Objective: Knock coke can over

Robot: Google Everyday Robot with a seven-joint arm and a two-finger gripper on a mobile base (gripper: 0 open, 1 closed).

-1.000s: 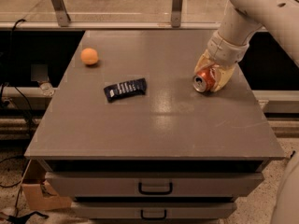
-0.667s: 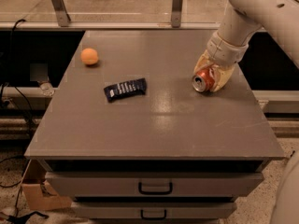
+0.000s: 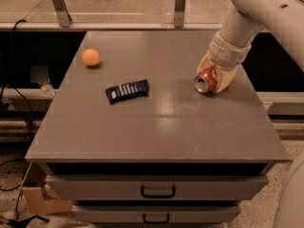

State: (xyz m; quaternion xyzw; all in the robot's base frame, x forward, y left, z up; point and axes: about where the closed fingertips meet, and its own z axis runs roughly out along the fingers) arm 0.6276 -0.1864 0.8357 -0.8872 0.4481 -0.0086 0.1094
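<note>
Honestly nothing but the gripper's fingers has moved since a second ago: the coke can (image 3: 207,82), the arm and the two bits of clutter all sit exactly where they were. Going left to right, there's a cardboard box (image 3: 34,194) on the floor by the bottom-left corner of the cabinet and some dark cables hanging off that side. On the grey worktop (image 3: 156,132) an orange ball-like fruit (image 3: 90,57) sits near the far-left corner, all by itself. A bit nearer the camera and to its right lies a flat dark blue snack wrapper (image 3: 127,90), slightly angled, well apart from everything else. Then there's a long bare stretch of worktop, so nothing stands between that stuff and the can. The coke can is over near the right edge, in the far half, down on its side with the silver top facing the camera and a little left. The gripper (image 3: 213,76) is right on it, coming down from the cream arm (image 3: 244,18) that enters from the top-right corner. Its fingers (image 3: 224,81) sit either side of the can, opening around it as far as I can see, and they hide most of the red body. Under the worktop, two drawers (image 3: 156,189) face the camera.
</note>
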